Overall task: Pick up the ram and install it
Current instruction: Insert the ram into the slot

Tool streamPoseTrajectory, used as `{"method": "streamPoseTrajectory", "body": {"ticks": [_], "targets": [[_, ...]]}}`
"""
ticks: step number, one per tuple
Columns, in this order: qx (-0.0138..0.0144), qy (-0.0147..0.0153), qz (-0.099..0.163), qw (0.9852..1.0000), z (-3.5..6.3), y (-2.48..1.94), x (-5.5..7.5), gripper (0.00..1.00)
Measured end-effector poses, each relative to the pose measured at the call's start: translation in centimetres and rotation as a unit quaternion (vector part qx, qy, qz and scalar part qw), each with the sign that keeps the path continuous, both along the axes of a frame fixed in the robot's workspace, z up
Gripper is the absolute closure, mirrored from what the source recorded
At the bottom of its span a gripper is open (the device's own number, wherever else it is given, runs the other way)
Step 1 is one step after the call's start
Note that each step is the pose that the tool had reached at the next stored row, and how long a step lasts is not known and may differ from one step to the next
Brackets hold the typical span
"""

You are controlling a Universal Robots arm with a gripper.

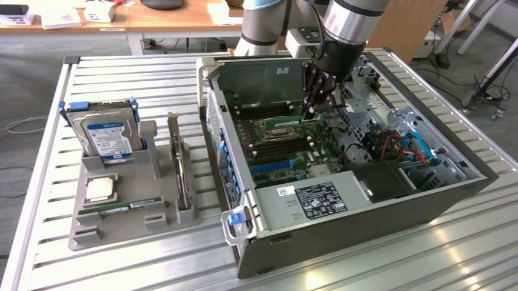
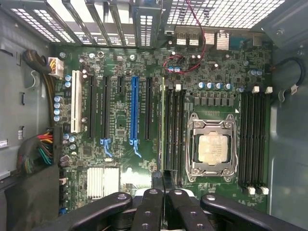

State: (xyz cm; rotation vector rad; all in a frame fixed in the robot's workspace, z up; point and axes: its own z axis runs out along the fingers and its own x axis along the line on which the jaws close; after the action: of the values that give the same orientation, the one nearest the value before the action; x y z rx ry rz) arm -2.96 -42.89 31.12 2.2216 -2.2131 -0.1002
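Gripper [image 1: 311, 111] clamped on ram [image 1: 302, 119], low over motherboard [image 1: 304, 154], inside open computer case [image 1: 356, 233]

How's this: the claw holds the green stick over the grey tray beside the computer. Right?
No, the place is wrong: the gripper holds the ram inside the open computer case, over the motherboard. The exterior view shows it.
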Motion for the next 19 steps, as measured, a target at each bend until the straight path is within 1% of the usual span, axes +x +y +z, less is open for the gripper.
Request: {"method": "streamPoseTrajectory", "body": {"ticks": [4,9,15,19], "targets": [[0.0,0.0,-0.009,1.0,-0.09,0.0,0.0,0.88],[0.0001,-0.0001,-0.009,1.0,-0.32,0.0,0.0,0.88],[0.0,-0.0001,-0.009,1.0,-1.04,0.0,0.0,0.88],[0.0,0.0,-0.009,1.0,-1.03,0.0,0.0,0.88]]}}
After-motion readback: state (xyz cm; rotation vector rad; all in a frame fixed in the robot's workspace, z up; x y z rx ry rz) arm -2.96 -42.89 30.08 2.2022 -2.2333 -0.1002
